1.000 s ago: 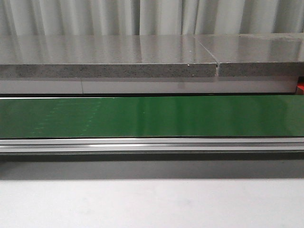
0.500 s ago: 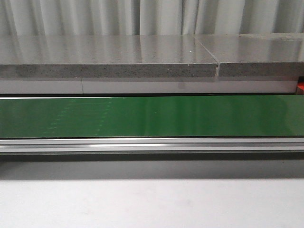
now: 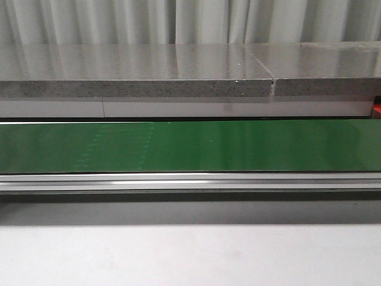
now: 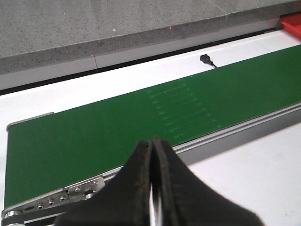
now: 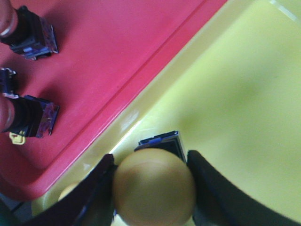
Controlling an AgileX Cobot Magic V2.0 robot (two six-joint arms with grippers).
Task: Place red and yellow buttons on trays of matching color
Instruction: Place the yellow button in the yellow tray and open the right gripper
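In the right wrist view my right gripper (image 5: 150, 162) is shut on a yellow button (image 5: 154, 186), one black finger on each side of its round cap. The button hangs over the yellow tray (image 5: 235, 94), close to the tray's rim. The red tray (image 5: 117, 47) lies beside it and holds two red buttons (image 5: 28, 28) (image 5: 28, 115) on their sides. A second yellow cap (image 5: 68, 190) peeks out past one finger. My left gripper (image 4: 151, 143) is shut and empty, near the green belt's (image 4: 94, 132) front rail. The front view shows neither gripper.
The green conveyor belt (image 3: 190, 146) runs across the front view with nothing on it, a grey stone slab (image 3: 137, 71) behind it. A corner of the red tray (image 4: 292, 23) shows at the belt's far end. A small black plug (image 4: 206, 59) lies behind the belt.
Faint marks on the green belt have drifted to the right in the front view. Nothing else there has changed.
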